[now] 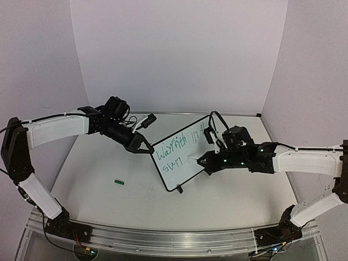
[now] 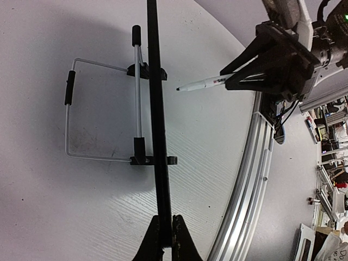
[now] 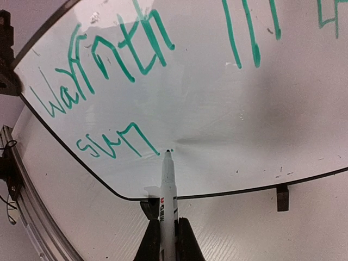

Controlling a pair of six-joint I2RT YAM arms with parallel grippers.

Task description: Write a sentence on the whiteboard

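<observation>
The right pincer point(image 3: 166, 231) is closed tight on a marker point(image 3: 168, 185), which sticks straight out ahead of it. The tip sits at, or just off, the whiteboard point(image 3: 217, 114) directly in front, right after the last green stroke of the second line; contact cannot be confirmed. The left pincer point(image 2: 163, 231) is clamped on the board's black edge, steadying it where it stands on the table point(image 2: 65, 217), with the wire stand point(image 2: 68, 125) ahead and to its left.

Judgement: the second line is in progress. Recommended: light, even pressure, strokes led sideways away from finished letters, the marker square to the surface, and the left grip bracing against any push.
</observation>
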